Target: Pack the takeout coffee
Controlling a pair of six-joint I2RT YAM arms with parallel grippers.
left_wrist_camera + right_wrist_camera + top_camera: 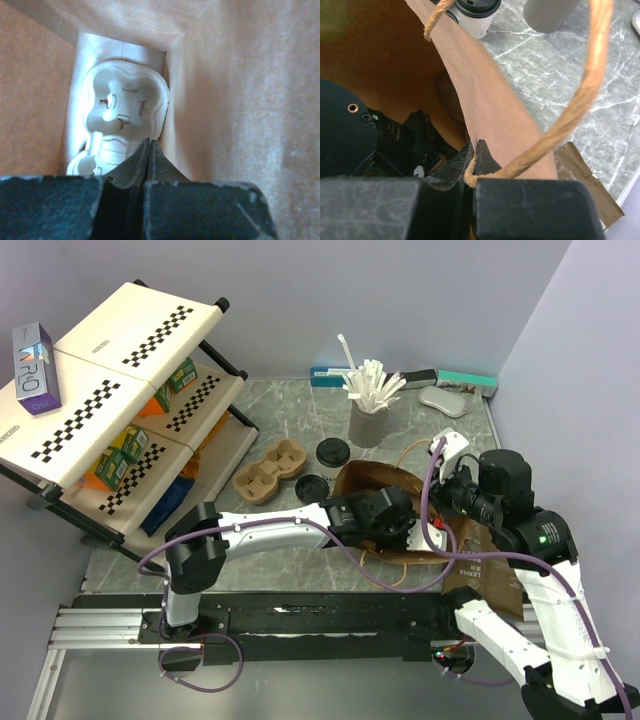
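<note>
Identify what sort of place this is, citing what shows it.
Probably a staged café takeout counter: a lidded paper cup, a pulp cup carrier and a brown paper bag being packed.

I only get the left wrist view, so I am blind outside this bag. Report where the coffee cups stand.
Observer: One lidded cup stands on the table just left of the paper bag mouth, with a second lidded cup beside it.
Operator: Now tell me what holds the bag open.
Observer: The right gripper is shut on the bag's rim, where the twine handle is attached.
Operator: Say whether another carrier is out there.
Observer: Yes, a brown pulp carrier lies left of the cups, with no cup in it.
</note>
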